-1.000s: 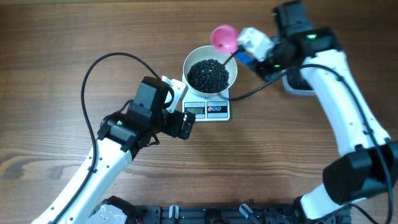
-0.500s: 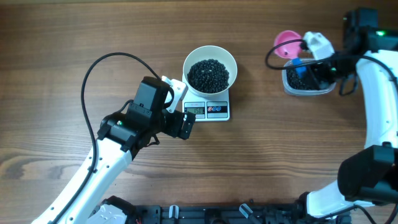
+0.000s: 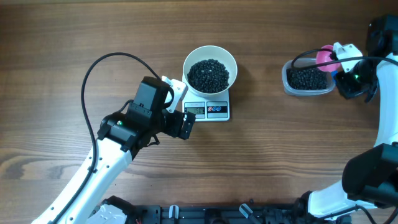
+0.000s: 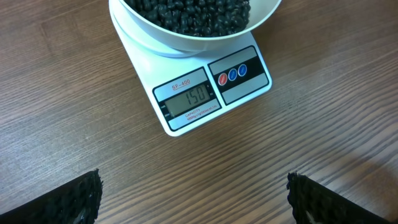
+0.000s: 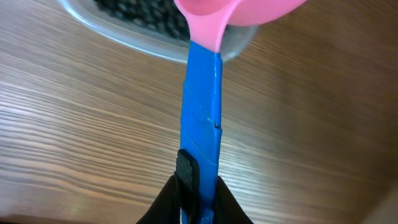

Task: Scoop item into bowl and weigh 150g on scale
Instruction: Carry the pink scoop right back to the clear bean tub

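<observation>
The white bowl (image 3: 209,67) stands on the scale (image 3: 208,110) and holds a heap of black beans (image 3: 208,74). In the left wrist view the scale's display (image 4: 188,104) reads 150. My left gripper (image 3: 182,107) hovers open just left of the scale's front edge, and the left wrist view shows only bare wood between its fingertips (image 4: 81,199). Far to the right, my right gripper (image 3: 342,65) is shut on the blue handle (image 5: 202,118) of a pink scoop (image 3: 326,57). The scoop's cup sits over the right end of the clear tub (image 3: 306,79).
The clear plastic tub (image 5: 143,37) holds more black beans and sits near the table's right side. A black cable (image 3: 106,68) loops over the wood left of the bowl. The left arm stretches from the bottom left towards the scale.
My right arm has swung right with the scoop, from beside the bowl to over the tub. The left arm, bowl and scale have not moved.
</observation>
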Controlling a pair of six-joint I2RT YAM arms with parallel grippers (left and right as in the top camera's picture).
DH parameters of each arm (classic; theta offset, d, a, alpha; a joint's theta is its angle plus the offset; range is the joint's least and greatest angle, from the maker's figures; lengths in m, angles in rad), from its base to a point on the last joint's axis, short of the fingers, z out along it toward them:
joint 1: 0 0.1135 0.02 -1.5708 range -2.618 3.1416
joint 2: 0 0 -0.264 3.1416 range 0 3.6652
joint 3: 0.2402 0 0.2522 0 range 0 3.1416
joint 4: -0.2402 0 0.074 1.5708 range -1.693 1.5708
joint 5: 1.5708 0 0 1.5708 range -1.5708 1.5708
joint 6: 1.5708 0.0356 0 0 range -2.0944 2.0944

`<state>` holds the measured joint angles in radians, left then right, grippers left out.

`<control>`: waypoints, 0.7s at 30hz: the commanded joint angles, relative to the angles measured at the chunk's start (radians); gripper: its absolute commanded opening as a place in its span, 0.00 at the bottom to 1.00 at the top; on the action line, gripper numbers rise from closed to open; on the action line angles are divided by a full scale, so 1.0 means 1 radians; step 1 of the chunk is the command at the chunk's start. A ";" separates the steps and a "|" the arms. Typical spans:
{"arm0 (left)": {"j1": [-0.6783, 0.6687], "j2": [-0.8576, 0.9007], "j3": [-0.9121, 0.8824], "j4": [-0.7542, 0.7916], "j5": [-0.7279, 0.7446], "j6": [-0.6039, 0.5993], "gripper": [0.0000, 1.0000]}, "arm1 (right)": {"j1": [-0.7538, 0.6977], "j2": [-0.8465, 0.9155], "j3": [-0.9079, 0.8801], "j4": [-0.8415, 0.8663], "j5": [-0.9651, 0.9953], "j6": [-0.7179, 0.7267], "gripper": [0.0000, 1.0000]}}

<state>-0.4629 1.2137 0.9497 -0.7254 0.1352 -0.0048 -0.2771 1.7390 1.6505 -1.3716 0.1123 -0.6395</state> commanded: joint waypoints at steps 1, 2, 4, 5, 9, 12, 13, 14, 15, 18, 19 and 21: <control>-0.005 0.004 0.018 0.003 -0.005 -0.003 1.00 | 0.011 -0.028 -0.035 0.031 0.152 0.013 0.04; -0.005 0.004 0.018 0.003 -0.006 -0.003 1.00 | 0.016 -0.028 -0.043 0.047 0.154 0.013 0.04; -0.005 0.004 0.018 0.003 -0.006 -0.003 1.00 | 0.027 -0.028 -0.056 0.075 0.154 0.012 0.04; -0.005 0.004 0.018 0.003 -0.005 -0.003 1.00 | 0.037 -0.028 -0.064 0.090 0.158 0.011 0.04; -0.005 0.004 0.018 0.003 -0.005 -0.003 1.00 | 0.097 -0.028 -0.112 0.153 0.331 0.011 0.04; -0.005 0.004 0.018 0.003 -0.005 -0.003 1.00 | 0.146 -0.028 -0.154 0.201 0.516 0.011 0.08; -0.005 0.004 0.018 0.003 -0.006 -0.003 1.00 | 0.153 -0.028 -0.161 0.208 0.526 0.010 0.10; -0.005 0.004 0.018 0.003 -0.006 -0.003 1.00 | 0.161 -0.028 -0.169 0.212 0.525 0.005 0.11; -0.005 0.004 0.018 0.003 -0.005 -0.003 1.00 | 0.167 -0.028 -0.172 0.209 0.507 -0.013 0.11; -0.005 0.004 0.018 0.003 -0.006 -0.003 1.00 | 0.173 -0.028 -0.172 0.210 0.464 -0.016 0.11; -0.005 0.004 0.018 0.003 -0.006 -0.003 1.00 | 0.173 -0.028 -0.172 0.208 0.448 -0.016 0.11; -0.005 0.004 0.018 0.003 -0.005 -0.003 1.00 | 0.173 -0.028 -0.172 0.208 0.414 -0.016 0.21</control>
<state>-0.4629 1.2140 0.9497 -0.7254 0.1352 -0.0048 -0.1062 1.7370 1.4815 -1.1656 0.5426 -0.6518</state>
